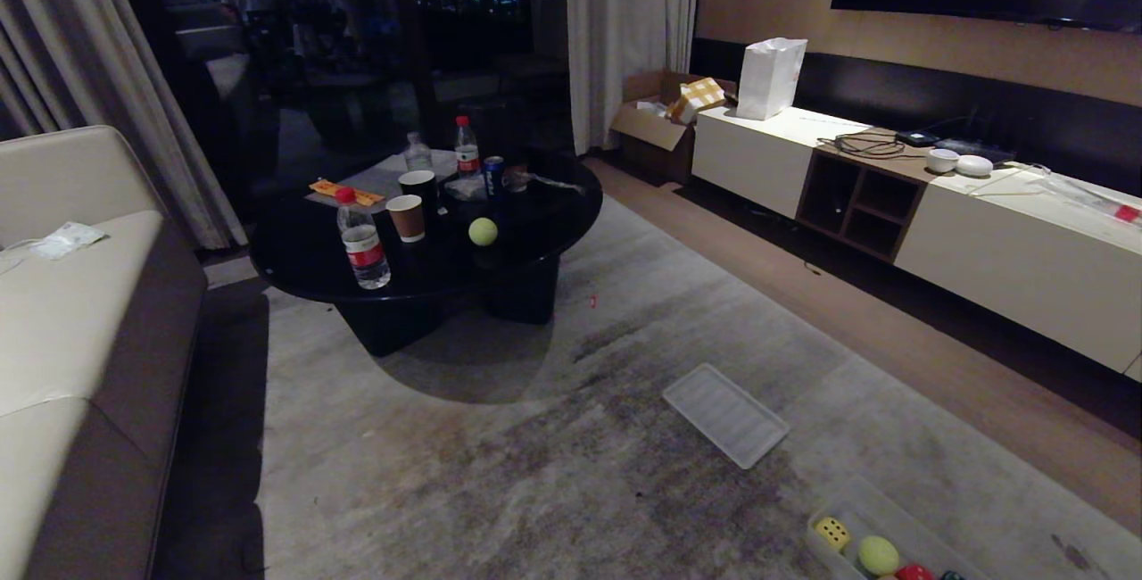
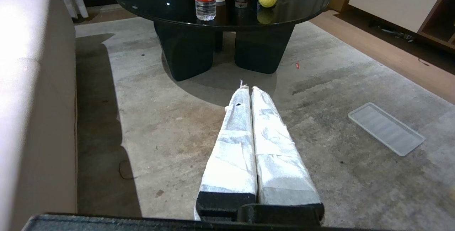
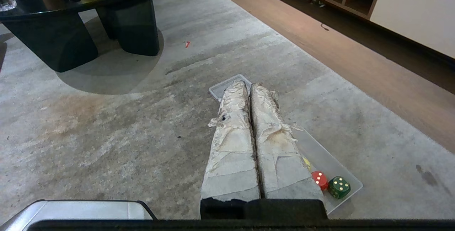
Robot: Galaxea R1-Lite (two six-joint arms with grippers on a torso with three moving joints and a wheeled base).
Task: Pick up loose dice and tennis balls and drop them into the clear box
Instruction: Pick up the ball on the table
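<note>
Nearest, the clear box point(image 1: 901, 531) sits at the carpet's near right, holding a yellow die point(image 1: 833, 533) and a tennis ball point(image 1: 878, 554); both grippers, left point(image 2: 247, 88) and right point(image 3: 247, 83), hang with jaws together, the left over open carpet, the right over the clear box and the flat tray's edge; the flat tray point(image 1: 725, 414) lies beyond; farthest, another tennis ball point(image 1: 483, 231) rests near the black table's point(image 1: 303, 254) front edge.

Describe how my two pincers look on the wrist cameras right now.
Left pincer: two long tapering fingers wrapped in clean white tape on a black base. Right pincer: same build, but its wrapping is grubby, brown-stained and frayed. No cables or markings show.
</note>
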